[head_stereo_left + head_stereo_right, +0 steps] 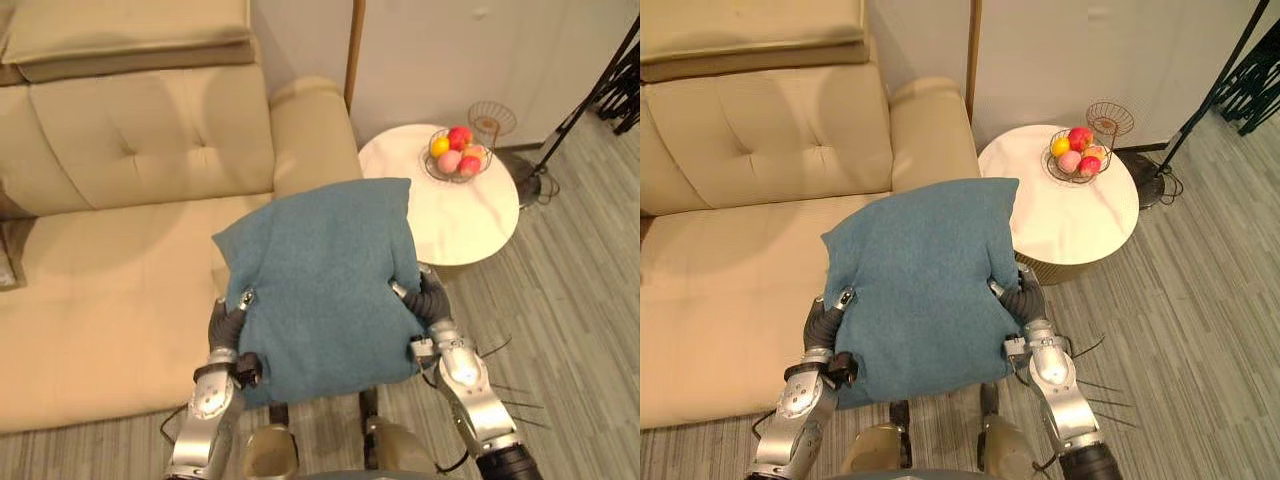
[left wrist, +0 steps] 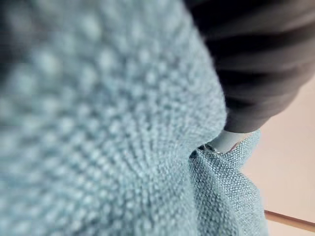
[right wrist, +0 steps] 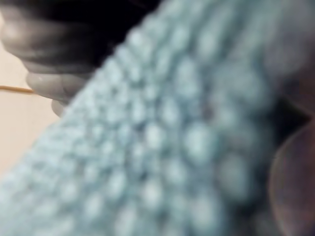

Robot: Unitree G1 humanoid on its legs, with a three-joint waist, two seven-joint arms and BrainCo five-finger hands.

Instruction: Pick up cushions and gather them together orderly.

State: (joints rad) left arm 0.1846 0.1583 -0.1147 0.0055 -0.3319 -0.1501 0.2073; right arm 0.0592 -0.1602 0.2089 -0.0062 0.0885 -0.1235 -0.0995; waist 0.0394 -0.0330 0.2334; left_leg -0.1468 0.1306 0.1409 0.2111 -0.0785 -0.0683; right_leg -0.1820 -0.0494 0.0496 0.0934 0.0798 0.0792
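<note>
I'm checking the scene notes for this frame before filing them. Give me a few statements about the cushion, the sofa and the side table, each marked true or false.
1. The blue cushion sits between the left hand and the right hand, one at each side. True.
2. The blue cushion lies flat on the round table. False: it is held up between the two hands, at the front edge of the beige sofa.
3. A wire basket of fruit stands on the round white table. True.
4. The round white table stands on the robot's left of the sofa. False: it is on the robot's right, beside the sofa's arm.
</note>
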